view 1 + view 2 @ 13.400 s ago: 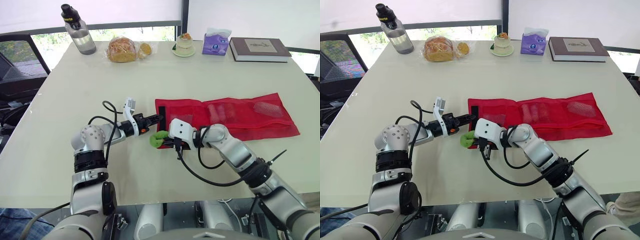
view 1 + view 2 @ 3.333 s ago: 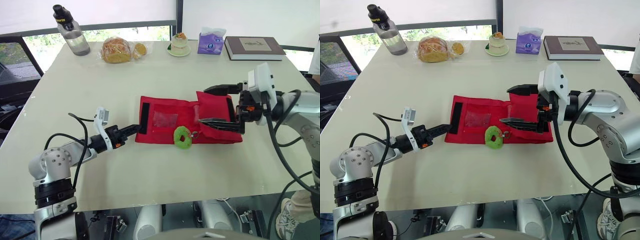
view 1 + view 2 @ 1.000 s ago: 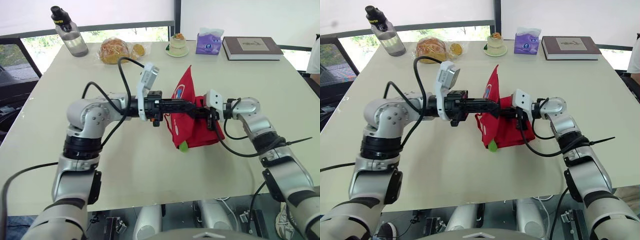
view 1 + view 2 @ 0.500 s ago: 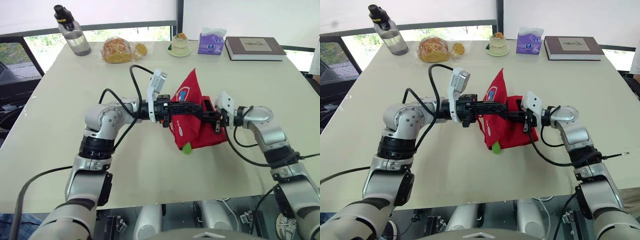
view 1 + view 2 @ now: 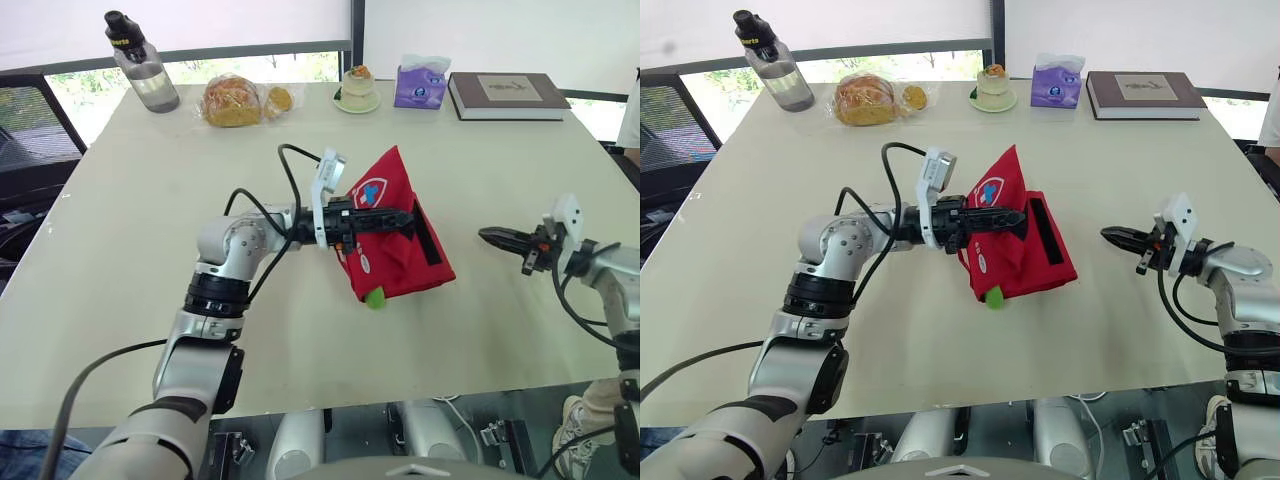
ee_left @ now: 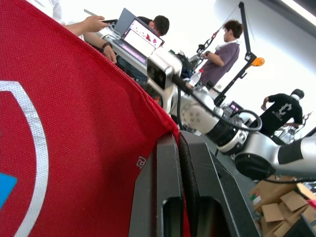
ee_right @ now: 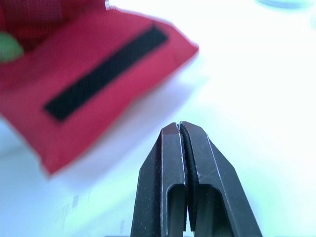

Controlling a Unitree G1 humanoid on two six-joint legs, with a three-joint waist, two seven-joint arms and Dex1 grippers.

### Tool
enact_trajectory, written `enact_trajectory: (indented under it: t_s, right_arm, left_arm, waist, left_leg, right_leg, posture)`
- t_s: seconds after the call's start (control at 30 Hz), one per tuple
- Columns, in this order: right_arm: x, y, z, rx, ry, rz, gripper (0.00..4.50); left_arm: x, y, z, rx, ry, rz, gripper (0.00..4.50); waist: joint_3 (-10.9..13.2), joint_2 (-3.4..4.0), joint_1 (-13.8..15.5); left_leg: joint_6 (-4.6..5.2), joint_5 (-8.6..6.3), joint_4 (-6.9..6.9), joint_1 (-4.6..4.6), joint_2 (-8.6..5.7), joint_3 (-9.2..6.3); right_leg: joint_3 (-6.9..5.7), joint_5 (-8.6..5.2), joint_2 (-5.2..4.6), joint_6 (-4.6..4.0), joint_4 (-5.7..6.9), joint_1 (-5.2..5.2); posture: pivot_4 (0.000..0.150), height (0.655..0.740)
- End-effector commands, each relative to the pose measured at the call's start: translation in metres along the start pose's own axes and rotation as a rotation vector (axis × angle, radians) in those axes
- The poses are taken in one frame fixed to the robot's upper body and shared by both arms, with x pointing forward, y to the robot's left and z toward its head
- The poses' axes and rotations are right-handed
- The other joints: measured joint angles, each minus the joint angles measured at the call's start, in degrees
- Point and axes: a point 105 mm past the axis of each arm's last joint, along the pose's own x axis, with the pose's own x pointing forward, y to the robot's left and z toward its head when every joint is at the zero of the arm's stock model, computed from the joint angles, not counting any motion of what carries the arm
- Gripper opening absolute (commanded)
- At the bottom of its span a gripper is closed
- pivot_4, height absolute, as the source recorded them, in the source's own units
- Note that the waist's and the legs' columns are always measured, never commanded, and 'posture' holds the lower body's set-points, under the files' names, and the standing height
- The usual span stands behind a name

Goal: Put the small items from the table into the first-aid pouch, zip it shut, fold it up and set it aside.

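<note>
The red first-aid pouch (image 5: 395,262) lies folded on the table (image 5: 140,210), with one flap bearing a white-ringed emblem raised into a peak above the rest. The left gripper (image 5: 408,221) reaches in from the pouch's left side, and its fingers (image 6: 167,187) are clamped on the raised flap's red fabric. A black fastening strip (image 5: 429,238) runs along the pouch's right-hand layer. A green ring-like item (image 5: 374,297) pokes out at the pouch's near edge; whether it sits inside or merely under the fold is hard to tell. The right gripper (image 5: 485,235) hangs well to the right of the pouch, apart from it, its fingers pressed together on nothing.
</note>
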Motion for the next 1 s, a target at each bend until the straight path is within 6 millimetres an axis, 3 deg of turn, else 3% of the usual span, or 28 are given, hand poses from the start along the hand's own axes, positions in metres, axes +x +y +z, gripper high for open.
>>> enact_trajectory:
  t_s: [0.03, 0.07, 0.1, 0.13, 0.17, 0.2, 0.23, 0.3, 0.4, 0.43, 0.53, 0.57, 0.8, 1.0]
  right_arm:
    - [-0.015, -0.005, 0.02, -0.042, -0.08, -0.007, 0.05]
    - [-0.017, -0.004, 0.019, -0.045, -0.088, -0.011, 0.05]
    - [-0.019, -0.003, 0.019, -0.056, -0.116, -0.012, 0.0]
    - [-0.021, -0.002, 0.019, -0.062, -0.135, -0.007, 0.0]
    - [-0.021, -0.002, 0.017, -0.063, -0.129, -0.012, 0.0]
    - [-0.022, -0.002, 0.015, -0.059, -0.125, -0.016, 0.25]
    - [-0.021, -0.002, 0.014, -0.045, -0.126, -0.006, 0.74]
    - [-0.021, -0.001, 0.012, -0.01, -0.123, 0.011, 1.18]
    - [-0.021, -0.001, 0.011, 0.002, -0.128, 0.022, 2.6]
    - [-0.021, 0.0, 0.012, 0.007, -0.134, 0.025, 3.01]
    - [-0.02, 0.0, 0.012, 0.009, -0.14, 0.036, 4.18]
    - [-0.019, 0.001, 0.012, 0.008, -0.14, 0.039, 4.35]
    - [-0.014, 0.006, 0.011, 0.001, -0.138, 0.064, 4.35]
    - [-0.013, 0.009, 0.011, 0.0, -0.136, 0.068, 4.35]
  left_arm:
    - [0.005, -0.004, 0.002, 0.034, -0.003, -0.04, 0.0]
    - [0.006, -0.003, 0.0, 0.034, -0.002, -0.042, 0.0]
    - [0.006, -0.002, -0.001, 0.022, -0.005, -0.047, 0.66]
    - [0.007, -0.002, -0.003, 0.009, -0.007, -0.055, 0.89]
    - [0.007, -0.003, -0.005, 0.001, -0.008, -0.07, 1.44]
    - [0.007, -0.003, -0.006, -0.002, -0.009, -0.078, 1.85]
    - [0.008, -0.002, -0.006, -0.003, -0.012, -0.076, 2.64]
    - [0.01, 0.0, -0.005, -0.005, -0.02, -0.072, 3.02]
    - [0.011, 0.003, -0.003, -0.005, -0.03, -0.067, 4.31]
    - [0.012, 0.004, -0.003, -0.006, -0.032, -0.065, 4.5]
    - [0.013, 0.004, -0.003, -0.008, -0.035, -0.067, 4.5]
    - [0.013, 0.004, -0.003, -0.009, -0.035, -0.068, 4.5]
    - [0.016, 0.006, 0.001, 0.029, -0.057, -0.046, 4.5]
    - [0.017, 0.025, 0.002, 0.147, -0.078, 0.083, 4.5]
  waist:
    - [0.01, 0.02, -0.02]
    - [0.01, 0.02, 0.07]
    - [0.0, 0.02, 0.09]
    - [0.0, 0.02, 0.11]
    - [0.0, 0.02, 0.13]
    - [0.0, 0.02, 0.12]
    - [0.0, 0.03, 0.11]
    - [-0.01, 0.04, 0.13]
    - [0.0, 0.04, 0.12]
    - [0.0, 0.04, 0.11]
    - [0.0, 0.04, 0.1]
    - [0.0, 0.04, 0.11]
    - [0.0, 0.04, 0.13]
    - [-0.01, 0.05, 0.18]
  left_leg:
    - [0.0, 0.0, 0.0, 0.01, 0.0, 0.01]
    - [0.0, 0.0, -0.01, 0.01, 0.0, -0.01]
    - [0.0, 0.0, -0.01, 0.0, 0.0, -0.01]
    - [0.0, 0.0, 0.0, 0.0, 0.0, -0.01]
    - [0.0, 0.0, 0.0, 0.0, 0.0, -0.01]
    - [0.0, 0.0, 0.0, 0.0, 0.0, -0.01]
    - [0.0, 0.0, 0.0, 0.0, 0.0, 0.01]
    - [0.0, 0.0, 0.01, 0.0, 0.0, 0.01]
    - [0.0, 0.0, 0.01, 0.0, 0.0, -0.01]
    - [0.0, 0.0, 0.01, 0.0, 0.0, -0.01]
    - [0.0, 0.0, 0.01, 0.01, 0.0, 0.0]
    - [0.0, 0.0, 0.01, 0.0, 0.0, 0.0]
    - [0.0, 0.0, 0.01, 0.0, 0.0, -0.01]
    - [0.0, 0.0, 0.01, 0.01, 0.0, 0.0]
  right_leg:
    - [0.01, 0.0, 0.0, 0.0, 0.0, 0.0]
    - [0.0, 0.0, 0.01, 0.0, 0.0, 0.0]
    - [-0.01, 0.0, 0.0, 0.0, -0.01, 0.0]
    - [-0.01, 0.0, 0.0, 0.0, -0.01, 0.0]
    - [-0.01, 0.0, 0.0, 0.0, -0.02, 0.0]
    - [-0.02, 0.0, 0.0, 0.01, -0.02, 0.0]
    - [-0.01, 0.0, 0.0, 0.01, -0.01, 0.0]
    - [0.0, 0.0, 0.0, 0.01, -0.01, 0.0]
    - [-0.01, 0.0, 0.0, 0.01, 0.0, 0.01]
    - [-0.01, 0.0, 0.0, 0.01, -0.01, 0.0]
    - [-0.01, 0.0, 0.0, 0.01, -0.01, 0.0]
    - [-0.01, 0.0, 0.0, 0.01, -0.01, 0.01]
    - [-0.01, 0.0, 0.0, 0.01, -0.01, 0.01]
    - [0.0, 0.0, 0.0, 0.01, -0.01, 0.01]
  posture:
    - [0.15, 0.74]
    - [0.15, 0.74]
    - [0.15, 0.74]
    - [0.15, 0.74]
    - [0.15, 0.74]
    - [0.15, 0.74]
    - [0.15, 0.74]
    - [0.15, 0.74]
    - [0.15, 0.74]
    - [0.15, 0.74]
    - [0.15, 0.74]
    - [0.15, 0.74]
    - [0.15, 0.74]
    - [0.15, 0.74]
